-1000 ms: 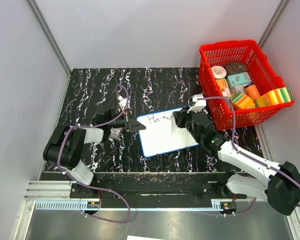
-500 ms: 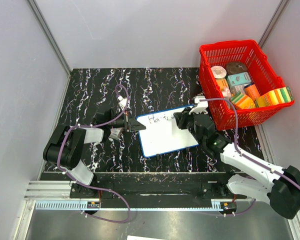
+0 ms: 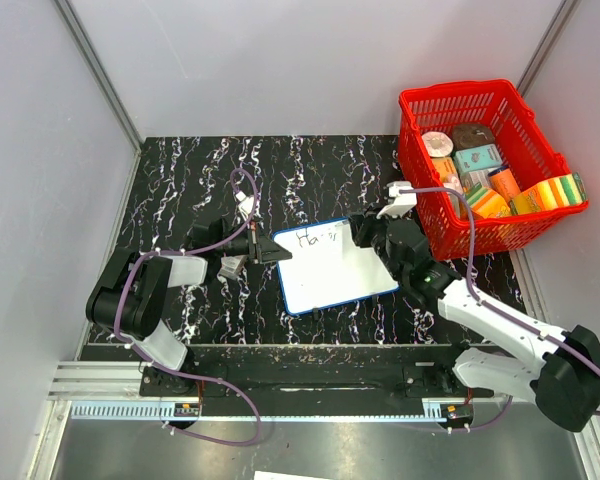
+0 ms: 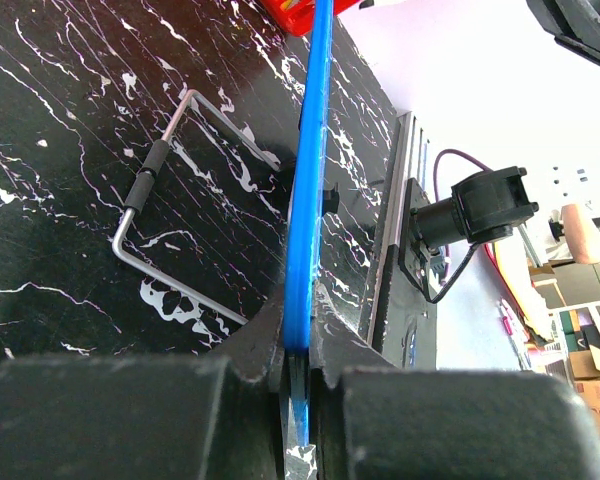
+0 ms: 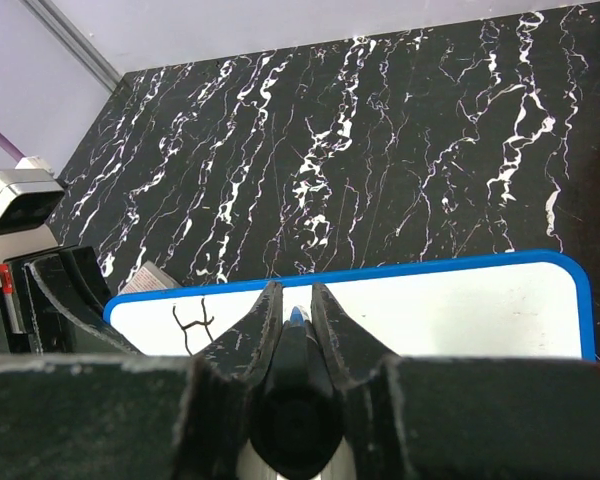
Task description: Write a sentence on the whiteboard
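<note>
The whiteboard (image 3: pixel 335 272), white with a blue rim, lies mid-table. The sentence (image 3: pixel 316 238) is a short run of dark letters along its far edge; its first stroke shows in the right wrist view (image 5: pixel 192 322). My left gripper (image 3: pixel 268 250) is shut on the board's left rim, seen edge-on in the left wrist view (image 4: pixel 308 180) between the fingers (image 4: pixel 250 350). My right gripper (image 3: pixel 360 236) is shut on a dark marker (image 5: pixel 296 345) with a blue tip, held over the board (image 5: pixel 460 310) just right of the writing.
A red basket (image 3: pixel 480 160) full of packets stands at the far right, close to my right arm. A bent metal wire with a black grip (image 4: pixel 165 200) is underneath the board, over the black marbled table. A small grey object (image 3: pixel 232 266) lies by my left gripper.
My right gripper has risen slightly near the board's far edge, and a little more writing shows there. The left arm and the board have not moved.
</note>
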`<state>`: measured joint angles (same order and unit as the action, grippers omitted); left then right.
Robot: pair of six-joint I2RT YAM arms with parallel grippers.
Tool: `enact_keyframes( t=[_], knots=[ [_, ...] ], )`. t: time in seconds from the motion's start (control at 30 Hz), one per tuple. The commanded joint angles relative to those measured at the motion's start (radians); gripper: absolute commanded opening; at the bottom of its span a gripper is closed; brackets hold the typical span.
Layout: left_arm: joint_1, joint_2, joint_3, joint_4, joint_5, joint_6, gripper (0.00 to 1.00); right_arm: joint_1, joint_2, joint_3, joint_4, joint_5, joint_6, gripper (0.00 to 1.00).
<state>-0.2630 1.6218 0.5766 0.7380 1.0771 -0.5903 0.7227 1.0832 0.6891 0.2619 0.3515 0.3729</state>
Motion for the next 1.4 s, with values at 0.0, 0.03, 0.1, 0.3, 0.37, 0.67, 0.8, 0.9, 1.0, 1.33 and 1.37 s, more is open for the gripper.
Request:
enact_keyframes(
  t=[0.0,0.03,0.1,0.3,0.37,0.67,0.8,0.9,1.0,1.33,1.37],
  knots=[
    [-0.007,-0.005,0.006,-0.043,-0.077,0.130,0.00,-0.009,0.006,0.040,0.040,0.040,-0.020,0.00],
    [-0.007,-0.005,0.006,-0.045,-0.077,0.130,0.00,-0.009,0.007,0.040,0.040,0.040,-0.020,0.00],
    [-0.007,-0.005,0.008,-0.045,-0.077,0.130,0.00,-0.011,0.006,0.036,0.040,0.030,-0.022,0.00],
    [-0.007,-0.002,0.008,-0.046,-0.078,0.130,0.00,-0.011,0.020,0.023,0.039,0.027,-0.014,0.00],
    [-0.007,-0.002,0.008,-0.046,-0.078,0.130,0.00,-0.011,0.026,0.018,0.039,0.026,-0.012,0.00],
    [-0.007,-0.003,0.008,-0.046,-0.077,0.130,0.00,-0.012,0.056,0.001,0.045,0.041,-0.008,0.00],
    [-0.007,-0.003,0.008,-0.046,-0.078,0.130,0.00,-0.011,0.075,0.001,0.045,0.046,-0.011,0.00],
    [-0.007,-0.002,0.008,-0.046,-0.078,0.132,0.00,-0.011,0.066,0.000,0.042,0.049,-0.012,0.00],
    [-0.007,-0.003,0.008,-0.048,-0.077,0.132,0.00,-0.011,0.029,-0.006,0.042,0.047,-0.015,0.00],
    [-0.007,-0.003,0.008,-0.049,-0.080,0.132,0.00,-0.012,-0.069,-0.045,0.037,0.060,-0.032,0.00],
    [-0.007,-0.005,0.008,-0.049,-0.080,0.133,0.00,-0.012,-0.065,-0.045,0.037,0.061,-0.031,0.00]
  ],
)
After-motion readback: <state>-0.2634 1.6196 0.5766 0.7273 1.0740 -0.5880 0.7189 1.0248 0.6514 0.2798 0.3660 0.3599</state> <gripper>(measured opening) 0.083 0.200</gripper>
